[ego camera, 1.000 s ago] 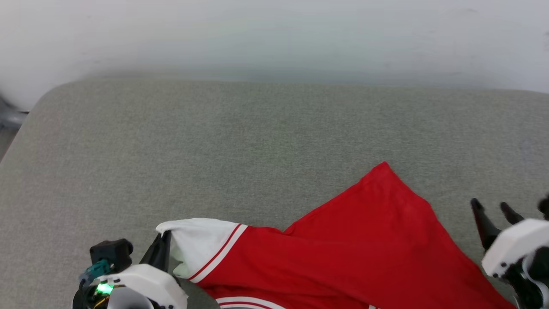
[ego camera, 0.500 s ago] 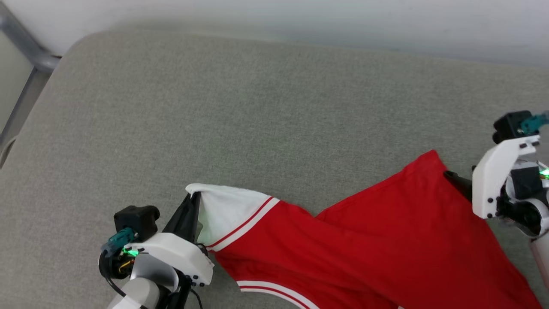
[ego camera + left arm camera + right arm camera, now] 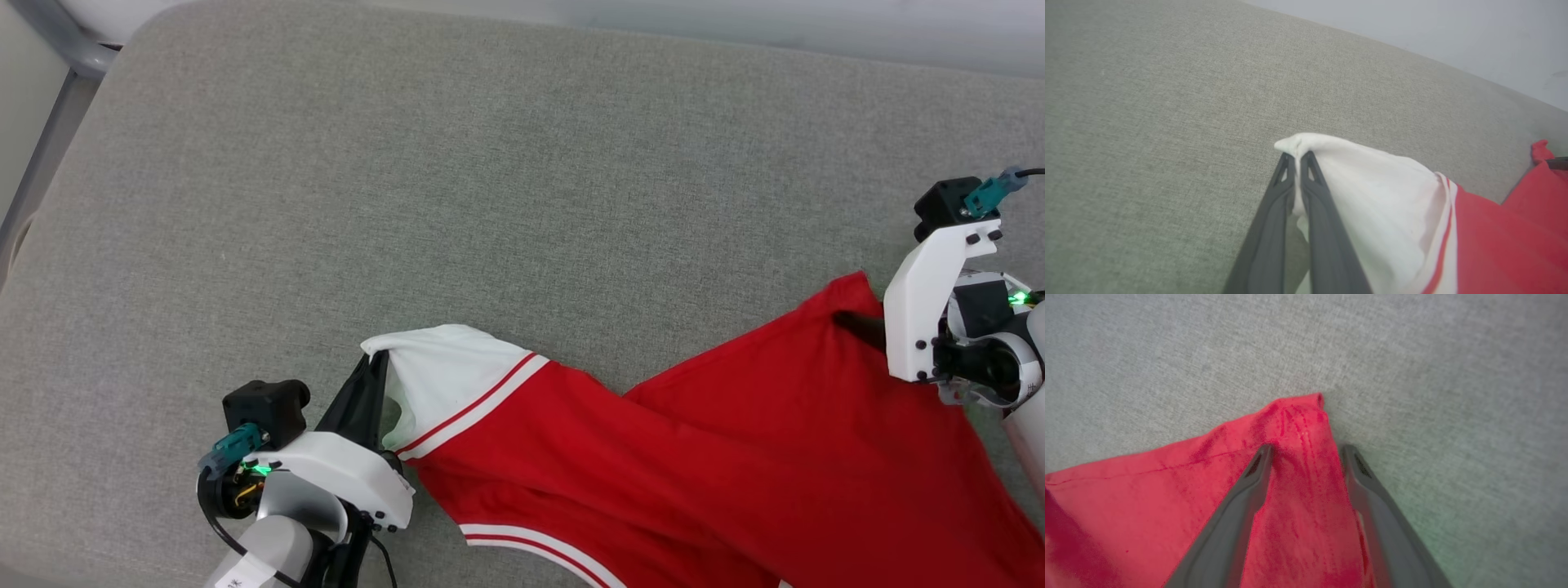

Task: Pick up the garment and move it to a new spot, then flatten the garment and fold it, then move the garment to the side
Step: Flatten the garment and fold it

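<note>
Garment (image 3: 694, 457) stretches left-right; left gripper (image 3: 1297, 157) pinches its sleeve (image 3: 445, 367), right gripper (image 3: 1306, 451) spread astride corner (image 3: 1298, 412).

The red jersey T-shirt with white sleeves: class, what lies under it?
The grey woven fabric surface shows around the red jersey T-shirt with white sleeves and runs under its edges; anything else beneath is covered.

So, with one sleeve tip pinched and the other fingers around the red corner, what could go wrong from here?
The left fingers pinch just the tip of the white sleeve of the garment; a tug could pull it free. The right fingers stand open astride the red corner, so closing may catch only a thin fold.
</note>
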Controlling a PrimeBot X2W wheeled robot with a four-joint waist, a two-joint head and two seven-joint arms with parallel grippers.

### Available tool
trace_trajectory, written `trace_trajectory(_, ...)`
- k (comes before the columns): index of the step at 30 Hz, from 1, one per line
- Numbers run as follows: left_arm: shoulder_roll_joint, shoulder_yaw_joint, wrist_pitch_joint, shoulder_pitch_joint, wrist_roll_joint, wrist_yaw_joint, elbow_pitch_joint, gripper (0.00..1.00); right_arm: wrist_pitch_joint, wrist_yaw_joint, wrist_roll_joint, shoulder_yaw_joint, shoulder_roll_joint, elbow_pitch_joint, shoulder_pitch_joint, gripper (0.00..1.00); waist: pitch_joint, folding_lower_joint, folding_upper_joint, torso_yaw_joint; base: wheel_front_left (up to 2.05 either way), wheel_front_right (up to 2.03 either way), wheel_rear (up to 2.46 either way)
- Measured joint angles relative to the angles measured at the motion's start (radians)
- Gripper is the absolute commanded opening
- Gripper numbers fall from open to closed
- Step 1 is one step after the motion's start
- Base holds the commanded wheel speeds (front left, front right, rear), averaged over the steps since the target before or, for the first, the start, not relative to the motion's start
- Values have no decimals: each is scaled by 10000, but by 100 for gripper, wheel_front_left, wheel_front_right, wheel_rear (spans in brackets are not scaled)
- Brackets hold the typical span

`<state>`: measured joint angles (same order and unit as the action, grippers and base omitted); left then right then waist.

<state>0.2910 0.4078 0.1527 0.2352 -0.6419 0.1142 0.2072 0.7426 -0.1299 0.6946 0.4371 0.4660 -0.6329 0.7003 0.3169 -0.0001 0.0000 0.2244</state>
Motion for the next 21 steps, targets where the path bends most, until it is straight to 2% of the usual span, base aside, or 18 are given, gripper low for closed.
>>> trace_trajectory(3, -13, -13, 21, -13, -48, 0, 132, 0, -92, 8, 362, 303, 35, -174, 81, 0, -71, 0, 0, -17, 0, 0, 0)
trace_trajectory(9, 173, -232, 31, -60, -125, 128, 242, 0, -1108, -17, 834, 504, 8, -546, 185, 0, -485, 1, 0, -157, 0, 0, 0)
trace_trajectory(15, 646, -654, -79, 411, -226, 180, 186, 0, -2253, -15, 802, 349, 56, -989, 679, 0, -1030, 1, 0, -556, 0, 0, 0)
trace_trajectory(21, 1137, -965, -405, 1652, -293, -56, 518, 0, -3390, -17, 382, 113, -278, -1613, 1205, 0, -1528, 1, 0, -1214, 0, 0, 0)
